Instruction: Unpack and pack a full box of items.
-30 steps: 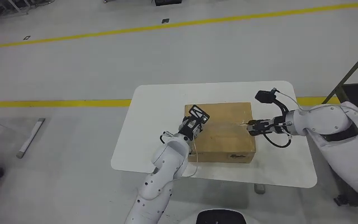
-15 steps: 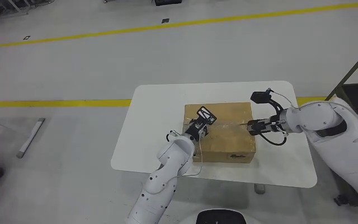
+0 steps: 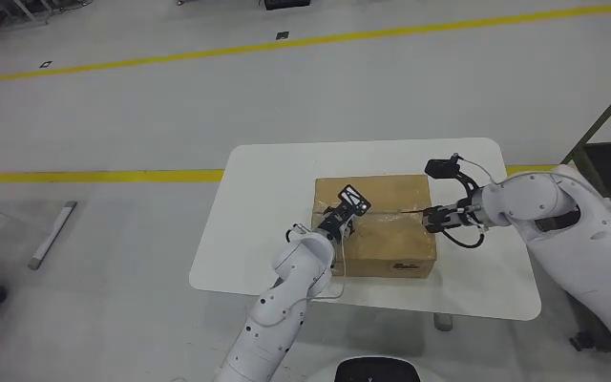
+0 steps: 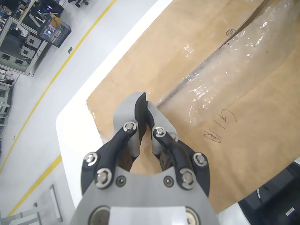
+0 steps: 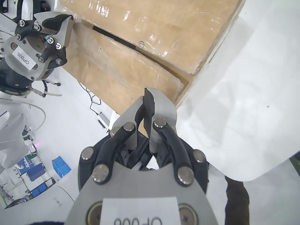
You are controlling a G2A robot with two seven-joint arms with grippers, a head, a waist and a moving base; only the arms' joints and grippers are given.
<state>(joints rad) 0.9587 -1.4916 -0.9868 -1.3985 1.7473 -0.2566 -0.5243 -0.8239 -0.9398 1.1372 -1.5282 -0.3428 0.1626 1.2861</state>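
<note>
A brown cardboard box (image 3: 382, 239) lies on the white table (image 3: 258, 201), its top flaps covered with clear tape (image 4: 234, 54). A dark gap shows along the centre seam (image 5: 117, 39). My left gripper (image 3: 346, 212) (image 4: 144, 99) is shut at the box's left end, tips right at the seam with nothing visibly between them. The right wrist view shows it far off (image 5: 69, 19). My right gripper (image 3: 427, 218) (image 5: 148, 94) is shut at the box's right end, just off the seam's end near the top edge.
Bare table (image 5: 246, 90) lies to the right of the box, and more lies to its left and behind it. A thin cable (image 5: 91, 94) hangs below the table's front edge. Yellow floor lines (image 3: 115, 176) run past the table.
My left gripper has moved rightward, farther over the box's left end toward the seam. The right gripper has stayed at the right end, its wrist shifting slightly left.
</note>
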